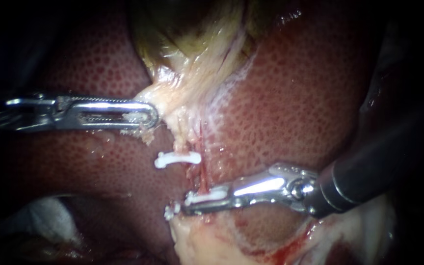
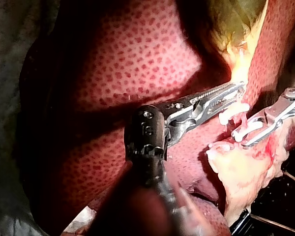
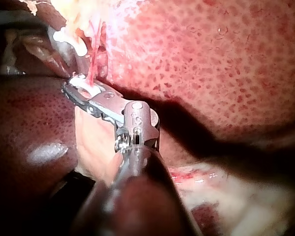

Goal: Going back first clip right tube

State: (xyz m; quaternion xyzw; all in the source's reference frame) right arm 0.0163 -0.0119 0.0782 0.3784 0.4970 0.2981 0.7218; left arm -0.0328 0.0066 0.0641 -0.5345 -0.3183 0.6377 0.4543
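rt jaws on a clip at the red tube, lt holding tension

my left instrument [image 1: 149,117] comes in level from the left, jaws pressed together on the pale tissue [image 1: 185,98] under the gallbladder [image 1: 192,29]. i judge the hold is there to draw the stalk sideways and off the liver [image 1: 295,98], so the strands below stand taut w/ room to work.

my right instrument [image 1: 185,207] lies low, jaws pinching a white clip [image 1: 204,197]. the red tube [image 1: 203,172] runs down into them, and the rt wrist view shows it crossing between the jaws. i take this for the right tube, as it's the rightward strand. the approach is across the tube, prob so the clip sits square on it. can't tell if the clip is latched.

an upper clip [image 1: 177,158] sits just above, apart from my jaws, beside the red tube.

backing off wants a straight pull along the shaft w/o tugging: the tube looks thin & under tension.
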